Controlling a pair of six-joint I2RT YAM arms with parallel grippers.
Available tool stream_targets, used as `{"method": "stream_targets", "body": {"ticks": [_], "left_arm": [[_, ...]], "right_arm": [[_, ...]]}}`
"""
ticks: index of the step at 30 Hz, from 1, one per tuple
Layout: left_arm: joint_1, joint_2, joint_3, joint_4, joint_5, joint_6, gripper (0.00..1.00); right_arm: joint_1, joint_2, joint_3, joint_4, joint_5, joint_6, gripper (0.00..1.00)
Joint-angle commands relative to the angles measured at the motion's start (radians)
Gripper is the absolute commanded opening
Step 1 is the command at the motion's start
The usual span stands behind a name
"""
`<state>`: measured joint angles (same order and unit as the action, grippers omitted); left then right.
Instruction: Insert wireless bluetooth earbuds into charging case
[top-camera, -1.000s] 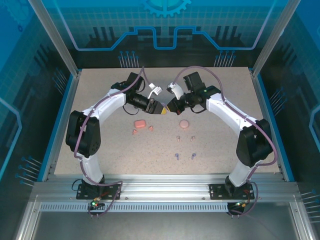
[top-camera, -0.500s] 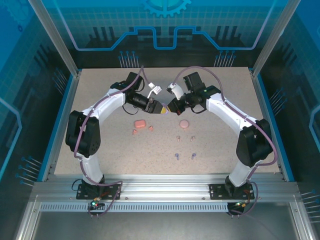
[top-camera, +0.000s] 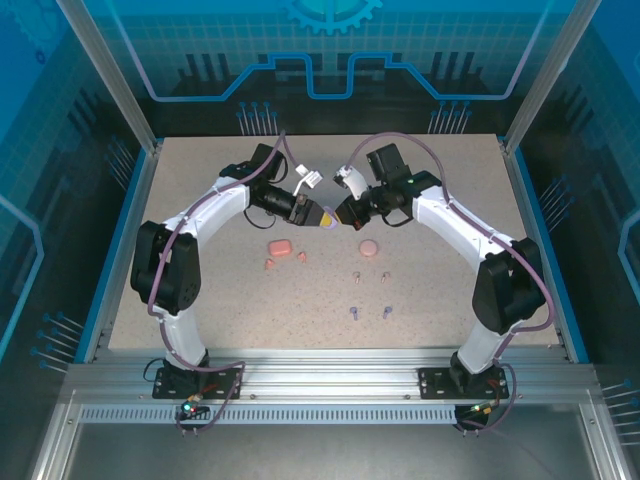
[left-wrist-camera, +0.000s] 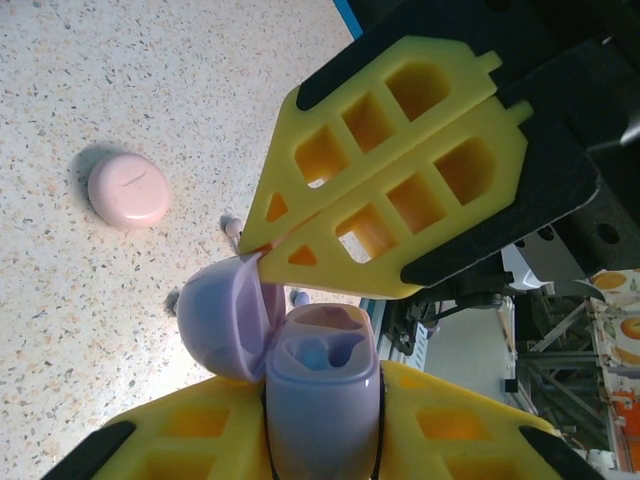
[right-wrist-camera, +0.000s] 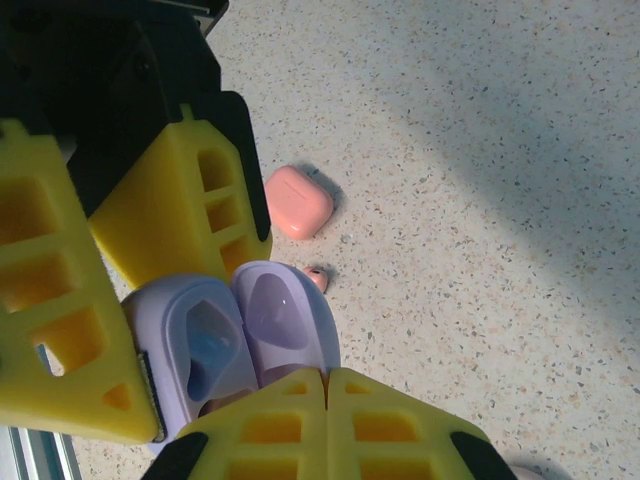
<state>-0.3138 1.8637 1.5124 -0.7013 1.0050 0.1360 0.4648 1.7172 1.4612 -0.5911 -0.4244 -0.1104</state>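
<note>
With my left gripper (left-wrist-camera: 322, 425) clamped on the purple case (left-wrist-camera: 322, 395) and my empty right gripper (right-wrist-camera: 325, 378) pinched shut against its open lid (left-wrist-camera: 222, 318), I fear a hard push twisting the case loose, earbuds (top-camera: 354, 312) lying on the table (top-camera: 461, 172).

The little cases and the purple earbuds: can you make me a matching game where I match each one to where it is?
Things
1. purple case
2. pink case
3. coral case
4. purple earbuds

Places
A. on the table, closest to its near edge
B. open, gripped by the left gripper
C. closed on the table, coral earbuds beside it
D. closed on the table, pink earbuds a little nearer the front

Pairs: 1-B, 2-D, 3-C, 4-A
</note>
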Motion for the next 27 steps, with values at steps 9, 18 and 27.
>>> {"method": "stream_targets", "body": {"ticks": [9,18,27], "left_arm": [[0.006,-0.038,-0.046,0.07,0.016,0.005,0.0],[0.038,-0.241,-0.316,0.489,-0.149,-0.176,0.0],[0.031,-0.54,-0.724,1.154,-0.484,-0.367,0.0]], "right_arm": [[-0.015,-0.034,0.079,-0.038,0.023,0.087,0.3],[-0.087,-0.225,-0.021,-0.149,0.072,0.31,0.55],[0.027,-0.367,-0.309,-0.164,0.265,0.575,0.62]]}}
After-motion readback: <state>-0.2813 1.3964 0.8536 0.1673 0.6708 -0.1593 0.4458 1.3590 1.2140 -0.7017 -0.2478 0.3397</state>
